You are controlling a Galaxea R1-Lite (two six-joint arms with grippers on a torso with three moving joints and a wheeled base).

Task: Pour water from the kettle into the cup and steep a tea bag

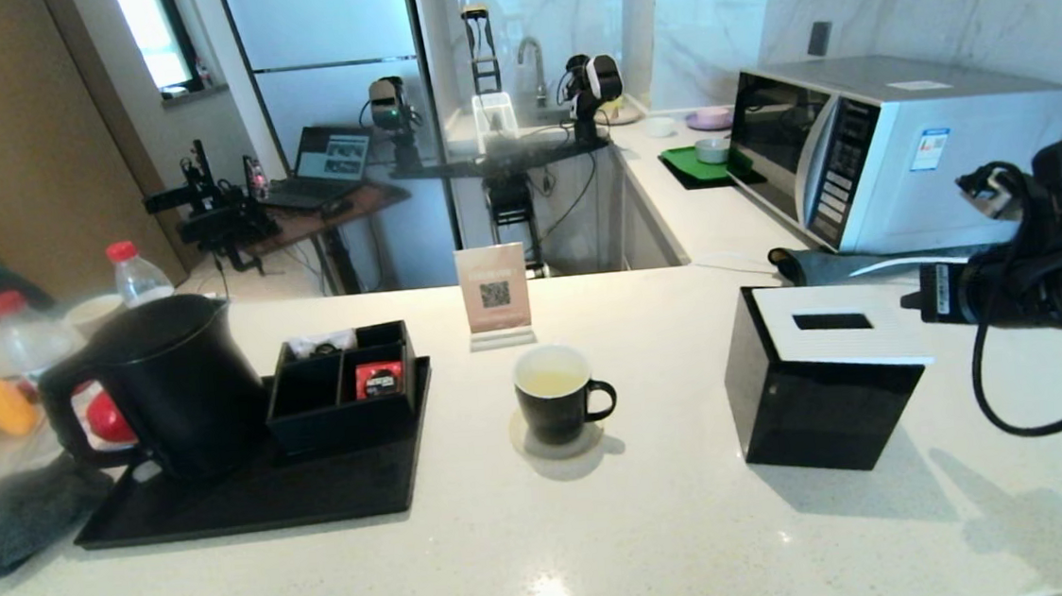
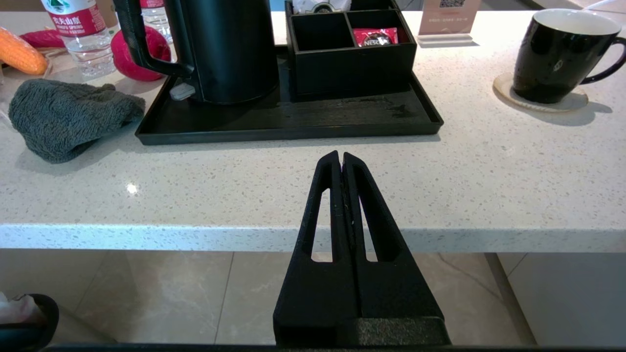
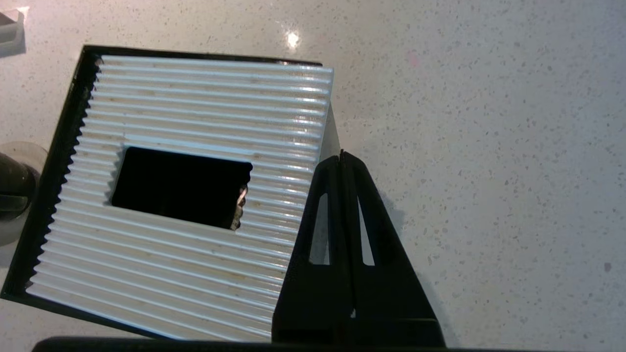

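Item: kettle (image 1: 173, 383). Stood on the black tray (image 1: 253, 495) at the robot's left of the desk (image 1: 607, 538), loop handle turned outward to the left, spout toward the organiser box (image 1: 343, 384).

Item: cup (image 1: 558, 400). Set on a round coaster (image 1: 528, 445) near the desk's middle, well apart from the tray, handle to the right. Pale liquid is seen inside.

Item: tea bag. Not made out for certain; it is judged to lie in the organiser's rear compartment.

Item: left gripper (image 2: 341, 159). Fingers pressed together, nothing held, poised off the desk's front edge.

Item: right gripper (image 3: 341, 159). Fingers likewise together and empty, held beside the right-hand edge of the tissue box's lid.

Handling note: whichever gripper is sent to the organiser must be opened first, and the thin string is judged the safest hold on the bag.
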